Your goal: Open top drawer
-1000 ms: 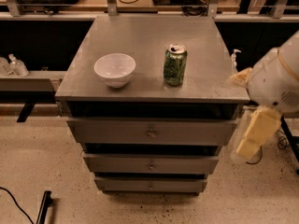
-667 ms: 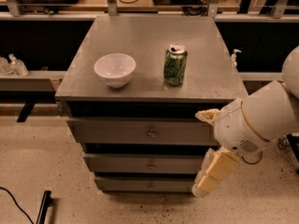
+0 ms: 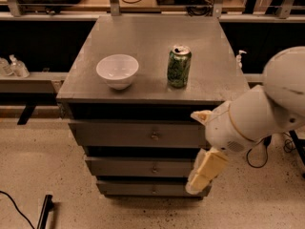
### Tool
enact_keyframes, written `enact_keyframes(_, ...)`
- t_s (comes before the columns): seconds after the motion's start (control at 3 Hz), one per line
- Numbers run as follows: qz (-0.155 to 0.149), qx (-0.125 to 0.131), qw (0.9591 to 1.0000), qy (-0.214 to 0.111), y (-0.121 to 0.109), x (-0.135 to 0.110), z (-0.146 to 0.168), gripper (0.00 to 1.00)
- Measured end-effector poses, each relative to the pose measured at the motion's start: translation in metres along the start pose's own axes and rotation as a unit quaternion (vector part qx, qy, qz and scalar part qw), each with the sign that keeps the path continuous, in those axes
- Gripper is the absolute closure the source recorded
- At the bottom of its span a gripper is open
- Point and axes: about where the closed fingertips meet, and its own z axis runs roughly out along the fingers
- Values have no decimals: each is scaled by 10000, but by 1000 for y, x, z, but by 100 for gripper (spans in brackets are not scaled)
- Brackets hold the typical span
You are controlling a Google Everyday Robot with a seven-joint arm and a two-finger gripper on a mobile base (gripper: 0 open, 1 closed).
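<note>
The top drawer (image 3: 119, 134) is the widest grey front just under the cabinet top, with a small round metal knob (image 3: 155, 136) at its centre. It sits flush and closed. My gripper (image 3: 201, 174) hangs down from the white arm (image 3: 252, 116) in front of the cabinet's right side. It is level with the middle drawer, to the right of and below the top drawer's knob, and holds nothing that I can see. The arm hides the right ends of the drawer fronts.
A white bowl (image 3: 117, 70) and a green drink can (image 3: 179, 66) stand on the grey cabinet top (image 3: 152, 37). Two narrower drawers (image 3: 138, 167) lie below the top one. A shelf with cables runs behind. A black cable lies on the floor at lower left (image 3: 14, 204).
The arm has swung from the cabinet's right side leftward and down, and the gripper now hangs in front of the drawer fronts' right part. The drawers, bowl and can have not moved.
</note>
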Motion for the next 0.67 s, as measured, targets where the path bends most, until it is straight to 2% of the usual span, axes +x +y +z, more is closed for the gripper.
enact_keyframes(0.33,-407,14,9988,265,-28,-12,60,0)
enact_keyframes(0.67,-768,-5,9963,391,-51,-22,104,0)
